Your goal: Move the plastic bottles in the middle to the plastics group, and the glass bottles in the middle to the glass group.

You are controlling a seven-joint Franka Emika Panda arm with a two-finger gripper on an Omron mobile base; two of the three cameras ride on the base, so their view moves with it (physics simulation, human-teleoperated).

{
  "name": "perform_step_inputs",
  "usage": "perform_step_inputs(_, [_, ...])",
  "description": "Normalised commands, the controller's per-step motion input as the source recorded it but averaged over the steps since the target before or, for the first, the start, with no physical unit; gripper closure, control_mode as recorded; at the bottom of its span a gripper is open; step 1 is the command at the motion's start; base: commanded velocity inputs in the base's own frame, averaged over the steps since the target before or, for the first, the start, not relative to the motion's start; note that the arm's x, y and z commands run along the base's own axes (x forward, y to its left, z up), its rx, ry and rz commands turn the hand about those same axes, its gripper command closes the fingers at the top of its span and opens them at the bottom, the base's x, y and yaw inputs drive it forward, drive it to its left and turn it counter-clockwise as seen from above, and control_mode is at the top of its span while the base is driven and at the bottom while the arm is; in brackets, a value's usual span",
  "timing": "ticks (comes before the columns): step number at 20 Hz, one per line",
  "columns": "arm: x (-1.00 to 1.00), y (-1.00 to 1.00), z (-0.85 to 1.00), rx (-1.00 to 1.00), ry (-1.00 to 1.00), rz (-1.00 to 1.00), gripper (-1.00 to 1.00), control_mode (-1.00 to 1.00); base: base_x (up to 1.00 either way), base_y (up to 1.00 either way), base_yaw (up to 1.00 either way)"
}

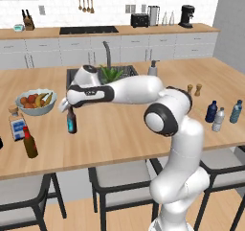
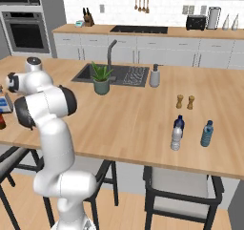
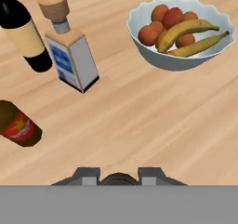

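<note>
At left centre of the left base view, the gripper (image 1: pixel 70 111) holds the teal-label bottle (image 1: pixel 72 122) by its neck, jaws closed around it, hanging just above the counter (image 1: pixel 124 129) beside the flat bottle (image 1: pixel 17 124) of the glass group.

Matt wooden counter (image 3: pixel 153 111), glossy white bowl (image 3: pixel 139 30), cork stopper (image 3: pixel 53 4)

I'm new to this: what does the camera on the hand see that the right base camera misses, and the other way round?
Hand view: a fruit bowl, a cream-labelled bottle, and the gripper closed on the held bottle.

Right base view: a potted plant, wooden shakers, a dark blue bottle, a clear bottle and a light blue bottle.

Both: the wooden counter, the flat blue-labelled bottle and the brown bottle; in the right base view those two are mere slivers at the left edge.
</note>
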Motion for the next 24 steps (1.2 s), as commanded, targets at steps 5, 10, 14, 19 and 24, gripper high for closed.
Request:
perform_step_inputs(5, [-0.03, 0.64, 0.0, 0.0, 0.0, 0.13, 1.0, -1.0, 0.0, 0.0, 0.0])
perform_step_inputs(10, [-0.01, 0.73, 0.0, 0.0, 0.0, 0.08, 1.0, -1.0, 0.0, 0.0, 0.0])
perform_step_inputs(14, [0.0, 0.49, -0.02, 0.0, 0.0, 0.03, 1.0, -1.0, 0.0, 0.0, 0.0])
perform_step_inputs(19, [0.01, 0.41, -0.11, 0.0, 0.0, 0.04, 1.0, -1.0, 0.0, 0.0, 0.0])
perform_step_inputs(24, [0.13, 0.03, -0.25, 0.0, 0.0, 0.01, 1.0, -1.0, 0.0, 0.0, 0.0])
